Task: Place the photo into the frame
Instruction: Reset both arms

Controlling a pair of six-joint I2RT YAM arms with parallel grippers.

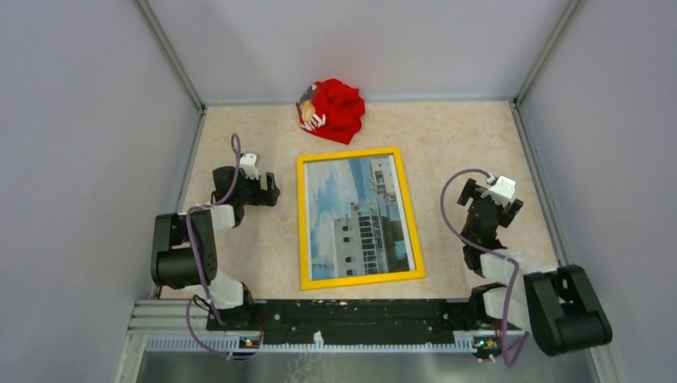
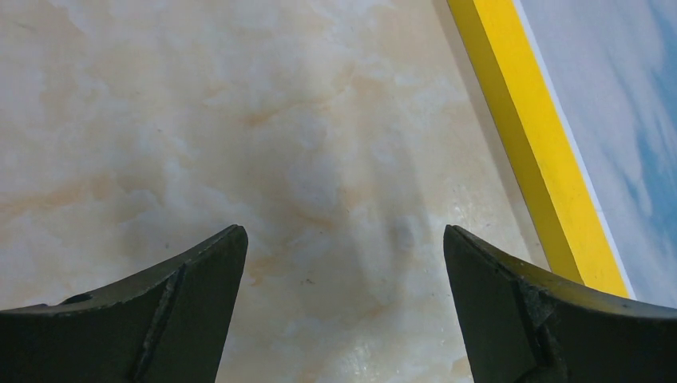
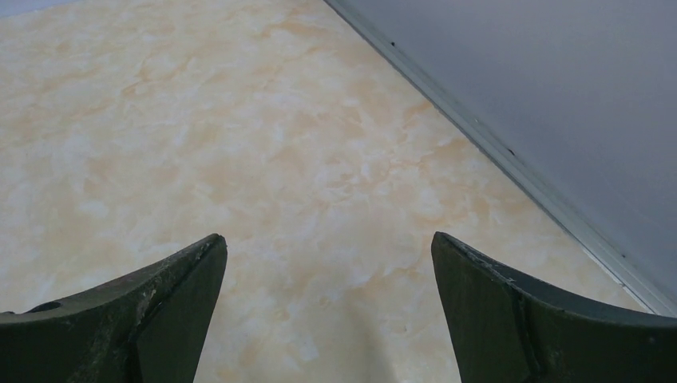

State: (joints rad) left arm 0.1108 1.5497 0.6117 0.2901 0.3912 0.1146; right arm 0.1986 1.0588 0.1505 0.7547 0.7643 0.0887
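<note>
The photo (image 1: 355, 215) lies inside the frame (image 1: 306, 223); left gripper (image 1: 267, 190) and right gripper (image 1: 488, 199) flank it, wide and empty (left nearer). A careless sweep could shift it.

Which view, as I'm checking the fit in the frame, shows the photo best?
The top external view: the whole photo lies inside the yellow frame, building and sky visible. The left wrist view catches only a patch of sky beside one frame edge. The right wrist view shows only table and wall.
</note>
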